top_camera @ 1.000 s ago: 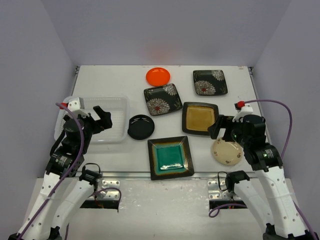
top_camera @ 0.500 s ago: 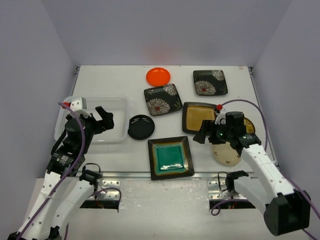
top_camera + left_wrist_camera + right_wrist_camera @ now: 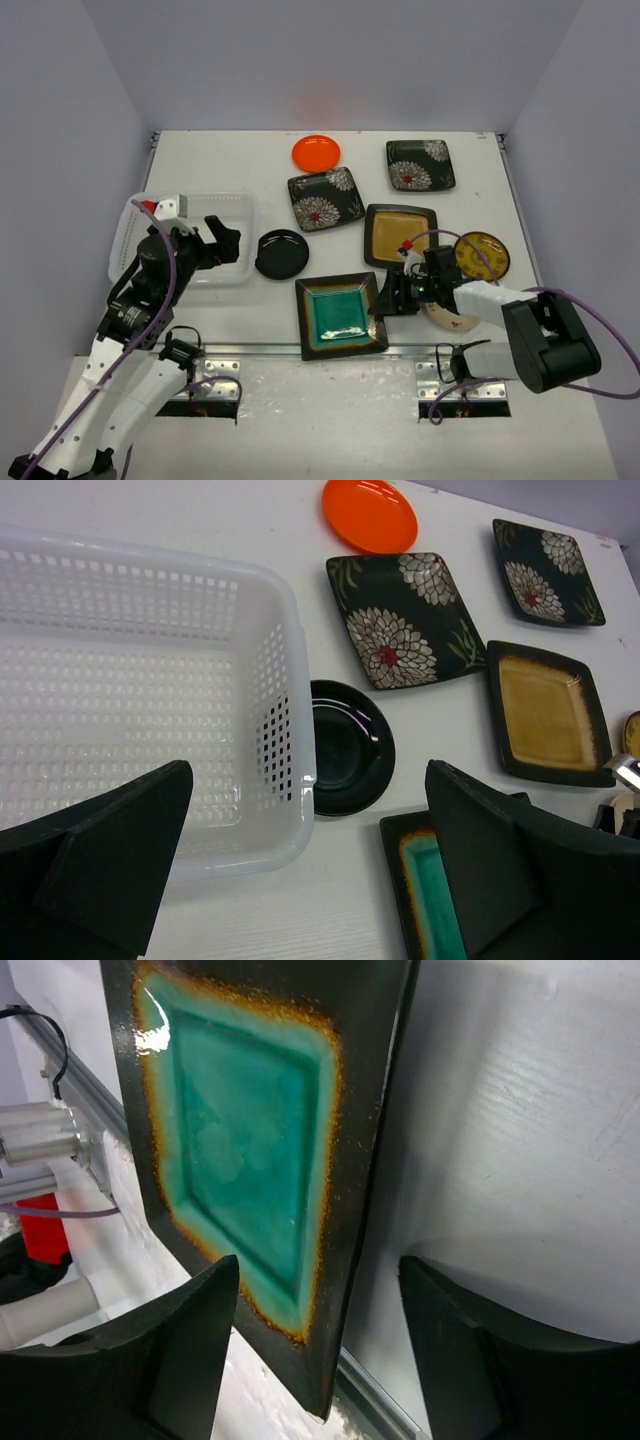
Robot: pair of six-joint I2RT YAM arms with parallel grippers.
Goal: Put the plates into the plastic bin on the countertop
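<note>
Reaching low over the counter [image 3: 220, 160], the right fingers [image 3: 170, 1350] stood apart on either side of the right edge of the teal plate [image 3: 338, 312]. Its dark rim ran between them, and no pinch showed. That plate lay flat near the counter's front edge. A cream plate [image 3: 445, 320] sat partly hidden under the right arm, with a yellow plate [image 3: 482, 255] just beyond it. Farther back lay the amber plate [image 3: 400, 235], the nearer floral plate [image 3: 325, 198], the farther floral plate [image 3: 420, 164] and the orange plate [image 3: 316, 152]. The black round plate [image 3: 282, 253] sat just beside the plastic bin [image 3: 215, 198]. The left fingers [image 3: 110, 860] were spread wide above the bin's near right corner, holding nothing.
</note>
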